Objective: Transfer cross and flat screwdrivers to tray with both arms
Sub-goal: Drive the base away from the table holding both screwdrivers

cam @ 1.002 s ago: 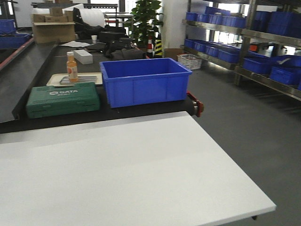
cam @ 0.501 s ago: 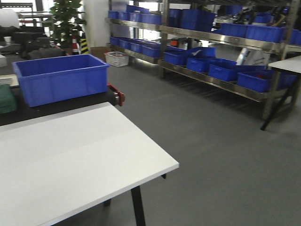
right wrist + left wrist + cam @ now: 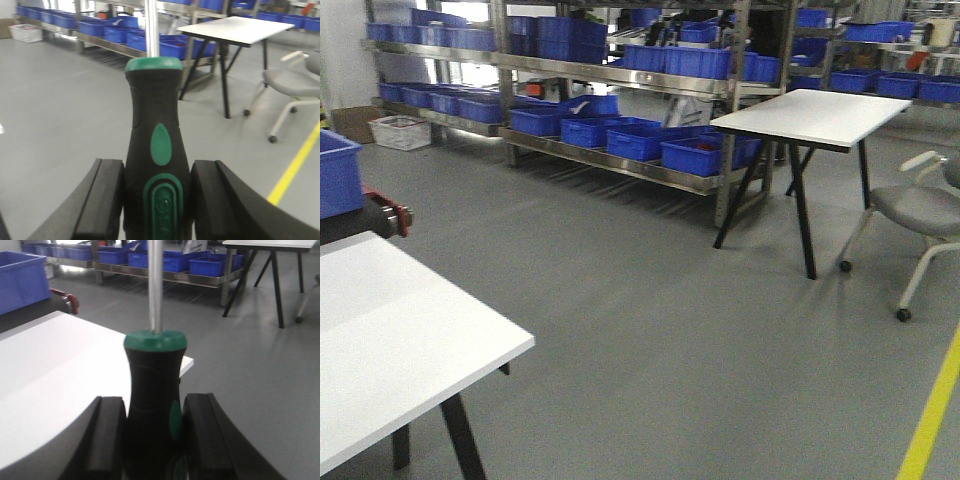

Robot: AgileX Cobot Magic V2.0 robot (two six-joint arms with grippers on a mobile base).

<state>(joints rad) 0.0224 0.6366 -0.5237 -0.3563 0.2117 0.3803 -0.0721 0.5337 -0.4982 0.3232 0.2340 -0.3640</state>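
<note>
My left gripper (image 3: pixel 154 432) is shut on the black-and-green handle of a screwdriver (image 3: pixel 152 385), whose metal shaft points up. It is held over the corner of a white table (image 3: pixel 45 370). My right gripper (image 3: pixel 156 195) is shut on the handle of the second screwdriver (image 3: pixel 156 150), shaft pointing up, above grey floor. The grey metal tray is out of view. Neither arm shows in the front view.
The front view shows a white table corner (image 3: pixel 390 330) at lower left, a blue bin (image 3: pixel 335 170), steel shelves with blue bins (image 3: pixel 620 130), a second white table on black legs (image 3: pixel 815 115), a grey chair (image 3: pixel 920 210) and a yellow floor line (image 3: pixel 930 420).
The front view has swung to the right: the green case, bottle and most of the big blue bin have left the picture, and the shelves, second table and chair have come in.
</note>
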